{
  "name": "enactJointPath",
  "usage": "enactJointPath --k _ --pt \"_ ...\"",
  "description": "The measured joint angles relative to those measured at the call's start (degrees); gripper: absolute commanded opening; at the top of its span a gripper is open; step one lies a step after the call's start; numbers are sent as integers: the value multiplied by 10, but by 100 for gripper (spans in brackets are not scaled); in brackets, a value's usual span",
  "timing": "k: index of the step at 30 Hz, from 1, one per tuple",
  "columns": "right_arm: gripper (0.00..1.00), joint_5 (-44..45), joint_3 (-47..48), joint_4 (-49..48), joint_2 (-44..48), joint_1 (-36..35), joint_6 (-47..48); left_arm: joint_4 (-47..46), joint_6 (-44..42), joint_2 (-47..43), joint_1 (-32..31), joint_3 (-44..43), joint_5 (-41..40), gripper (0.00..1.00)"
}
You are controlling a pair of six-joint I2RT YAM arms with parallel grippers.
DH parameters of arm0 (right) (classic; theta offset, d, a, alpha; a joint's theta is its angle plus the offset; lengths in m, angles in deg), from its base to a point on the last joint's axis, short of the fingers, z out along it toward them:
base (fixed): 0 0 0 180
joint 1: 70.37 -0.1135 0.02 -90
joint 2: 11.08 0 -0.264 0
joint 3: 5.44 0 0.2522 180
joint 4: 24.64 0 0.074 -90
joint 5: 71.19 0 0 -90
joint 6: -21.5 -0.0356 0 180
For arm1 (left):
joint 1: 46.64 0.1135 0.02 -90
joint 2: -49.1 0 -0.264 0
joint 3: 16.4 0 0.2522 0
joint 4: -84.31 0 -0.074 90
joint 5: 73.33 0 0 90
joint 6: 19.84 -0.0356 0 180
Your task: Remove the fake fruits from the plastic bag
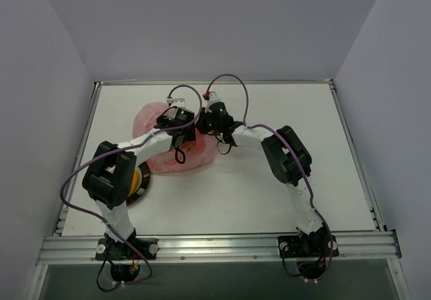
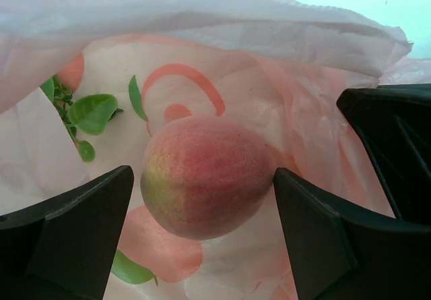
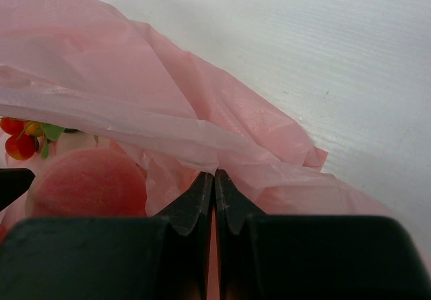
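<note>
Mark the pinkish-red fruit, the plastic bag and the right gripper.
pinkish-red fruit (image 2: 205,178): left wrist view, middle of its skin.
plastic bag (image 3: 121,77): right wrist view, upper pink fold.
right gripper (image 3: 214,176): right wrist view, between its shut fingertips.

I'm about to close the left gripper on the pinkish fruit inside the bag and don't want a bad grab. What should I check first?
1. Left gripper open and straddling the pinkish-red fruit: ok.
2. Fruit roughly centred between the fingers: ok.
3. Right gripper shut on the plastic bag, holding its mouth open: ok.
4. No bag film between fingers and fruit: none visible at the sides; underneath, cannot tell.
5. Free room on the plate: cannot tell, it is mostly hidden in the top view.
</note>
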Motion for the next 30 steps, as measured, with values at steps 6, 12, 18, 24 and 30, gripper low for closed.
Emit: enactJointPath --k 6,12,18,24,30 --pt "0 0 0 0 0 0 0 -4 -2 22 3 0 -3 83" --pt "0 -1 0 0 0 0 0 -4 -6 28 6 0 -3 72" --pt "0 -1 0 0 0 0 0 -23 -12 0 10 21 12 49" --pt "0 -2 -1 -1 0 0 0 -31 -11 -162 10 73 55 48" --pt "0 -11 -4 -12 5 -2 -2 -19 14 -370 12 133 56 49"
